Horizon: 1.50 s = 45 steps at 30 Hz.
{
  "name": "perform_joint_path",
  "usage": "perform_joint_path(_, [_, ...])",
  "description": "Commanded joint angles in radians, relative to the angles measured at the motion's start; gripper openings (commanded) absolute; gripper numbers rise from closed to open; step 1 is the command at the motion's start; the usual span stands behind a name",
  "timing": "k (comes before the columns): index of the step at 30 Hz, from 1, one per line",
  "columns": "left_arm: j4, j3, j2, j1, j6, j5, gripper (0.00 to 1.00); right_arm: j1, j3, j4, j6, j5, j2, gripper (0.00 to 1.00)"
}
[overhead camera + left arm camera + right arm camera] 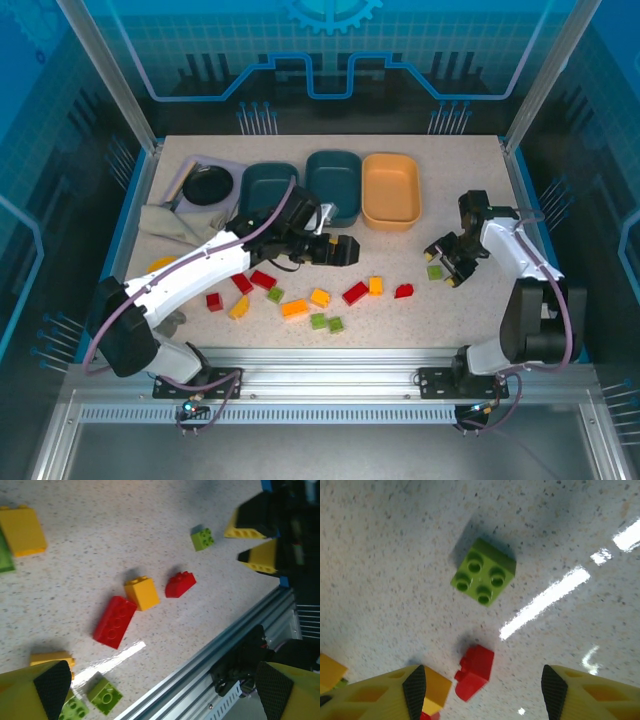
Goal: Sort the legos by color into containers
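Three tubs stand in a row at the back: two dark teal tubs and an orange tub. Red, orange-yellow and green legos lie scattered across the near middle, among them a long red brick, an orange brick and a small red one. My left gripper hovers open above them, holding nothing. A lone green brick lies just ahead of my open right gripper.
A black round bowl on a lavender tray and a crumpled cloth occupy the back left. A yellow bowl peeks out under the left arm. The aluminium rail runs along the table's near edge.
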Motion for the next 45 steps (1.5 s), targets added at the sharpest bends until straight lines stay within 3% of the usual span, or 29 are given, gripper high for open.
perform_joint_path(1, [0.077, -0.01, 0.016, -0.006, -0.002, 0.029, 0.98, -0.04, -0.019, 0.091, 0.082, -0.038, 0.053, 0.65])
perform_joint_path(11, [0.064, 0.032, 0.057, -0.008, 0.004, 0.029, 0.99, -0.073, -0.001, 0.13, 0.135, -0.085, 0.192, 0.65])
perform_joint_path(20, [0.062, 0.038, 0.059, -0.007, -0.005, 0.023, 0.99, -0.072, -0.015, 0.153, 0.166, -0.064, 0.228, 0.48])
perform_joint_path(28, [0.05, 0.042, 0.055, -0.007, 0.001, 0.018, 0.99, -0.073, -0.018, 0.153, 0.166, -0.051, 0.251, 0.51])
perform_joint_path(34, [0.042, 0.046, 0.049, -0.007, -0.001, -0.008, 0.98, -0.059, -0.011, 0.147, 0.155, -0.021, 0.219, 0.26])
perform_joint_path(36, [0.027, 0.054, 0.045, -0.003, -0.005, -0.031, 0.99, -0.019, 0.039, 0.115, 0.117, 0.037, 0.178, 0.25])
perform_joint_path(39, [0.023, 0.055, 0.035, 0.031, -0.036, -0.04, 0.99, 0.122, 0.214, 0.031, 0.013, 0.176, 0.15, 0.25])
perform_joint_path(42, [0.047, 0.04, 0.011, 0.091, -0.086, -0.037, 0.99, 0.264, 0.381, -0.005, -0.057, 0.266, 0.181, 0.26])
perform_joint_path(45, [0.069, 0.037, -0.01, 0.146, -0.134, -0.037, 0.99, 0.335, 0.509, 0.0, -0.099, 0.297, 0.246, 0.26])
